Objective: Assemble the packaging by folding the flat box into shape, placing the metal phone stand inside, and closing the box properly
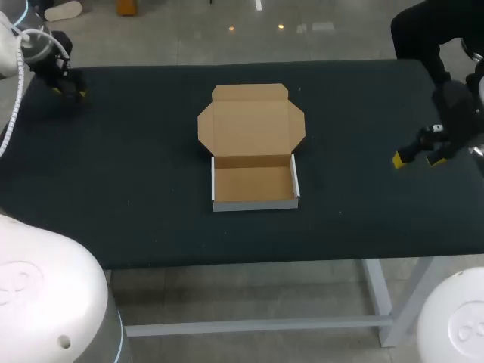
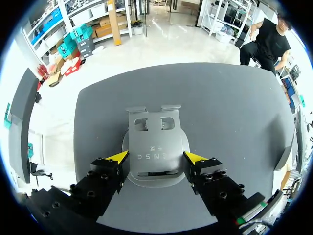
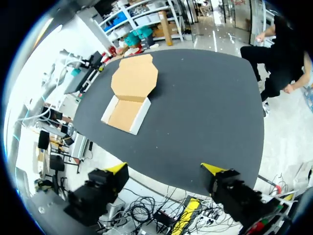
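Observation:
The cardboard box point(image 1: 253, 184) sits mid-table, folded into a shallow tray, brown inside and white outside. Its lid point(image 1: 251, 121) lies open and flat behind it. The box point(image 3: 128, 98) also shows far ahead of my right gripper. A grey metal phone stand point(image 2: 155, 147) is held above the dark table between my left gripper's point(image 2: 157, 159) yellow-tipped fingers, which touch its base from both sides. That left gripper point(image 1: 69, 85) is at the table's far left corner, hiding the stand in the head view. My right gripper point(image 1: 418, 157) point(image 3: 164, 171) hangs open and empty near the table's right edge.
The dark table top point(image 1: 136, 166) stretches bare between the left gripper and the box, and between the box and the right gripper. The front edge point(image 1: 242, 261) runs close below the box.

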`<state>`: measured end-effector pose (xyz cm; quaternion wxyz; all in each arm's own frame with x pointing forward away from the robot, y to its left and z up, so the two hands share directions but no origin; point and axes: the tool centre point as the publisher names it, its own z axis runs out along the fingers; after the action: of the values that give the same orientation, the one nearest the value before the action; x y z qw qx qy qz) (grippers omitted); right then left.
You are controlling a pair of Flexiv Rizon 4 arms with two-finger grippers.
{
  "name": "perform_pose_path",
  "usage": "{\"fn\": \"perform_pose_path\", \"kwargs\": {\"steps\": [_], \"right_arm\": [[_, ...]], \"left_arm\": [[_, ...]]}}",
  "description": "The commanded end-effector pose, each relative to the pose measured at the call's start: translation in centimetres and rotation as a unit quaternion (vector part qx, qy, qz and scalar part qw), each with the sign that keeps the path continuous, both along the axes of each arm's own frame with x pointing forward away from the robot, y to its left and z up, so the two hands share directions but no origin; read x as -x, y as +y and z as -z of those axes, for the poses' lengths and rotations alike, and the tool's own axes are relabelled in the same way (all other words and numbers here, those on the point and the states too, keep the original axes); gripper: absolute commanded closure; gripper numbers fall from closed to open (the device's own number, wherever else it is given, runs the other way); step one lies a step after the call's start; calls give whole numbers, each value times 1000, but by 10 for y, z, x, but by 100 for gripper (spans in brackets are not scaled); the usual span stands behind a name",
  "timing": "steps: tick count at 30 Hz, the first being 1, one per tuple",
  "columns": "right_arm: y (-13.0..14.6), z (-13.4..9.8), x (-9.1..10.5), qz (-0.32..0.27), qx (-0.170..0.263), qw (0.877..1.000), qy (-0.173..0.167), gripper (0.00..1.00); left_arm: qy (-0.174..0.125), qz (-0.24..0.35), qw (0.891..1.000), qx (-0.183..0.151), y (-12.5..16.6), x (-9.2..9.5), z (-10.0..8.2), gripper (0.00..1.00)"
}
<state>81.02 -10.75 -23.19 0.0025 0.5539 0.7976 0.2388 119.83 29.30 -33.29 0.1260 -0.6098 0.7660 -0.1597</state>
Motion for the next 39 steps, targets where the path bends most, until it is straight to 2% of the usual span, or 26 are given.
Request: {"fn": "perform_pose_path", "kwargs": {"steps": [1,8,10,12,17,32,34,37,39], "right_arm": [[-5,9,7,-61,-6,994,-88,0],[-10,8,3,-157,-5,977,-146,0],[-13,6,2,-193,-21,967,-163,0],[-15,5,2,-230,-45,959,-160,0],[-15,5,2,-230,-45,959,-160,0],[-15,5,2,-230,-45,959,-160,0],[-15,5,2,-230,-45,959,-160,0],[-16,8,2,-258,-33,946,-194,0],[-16,10,5,-271,-15,942,-200,0]], "left_arm": [[-26,-1,1000,-11,-7,38,-36,100],[-38,21,999,-6,-18,65,-53,100],[-41,29,999,-3,-22,73,-58,100],[-43,42,998,0,-26,82,-63,100],[-46,46,998,-7,-31,104,-78,100],[-46,46,998,-7,-31,104,-78,100],[-50,61,997,-14,-40,111,-84,100],[-56,73,996,-15,-52,122,-90,100],[-58,77,995,-14,-59,128,-92,100]]}}
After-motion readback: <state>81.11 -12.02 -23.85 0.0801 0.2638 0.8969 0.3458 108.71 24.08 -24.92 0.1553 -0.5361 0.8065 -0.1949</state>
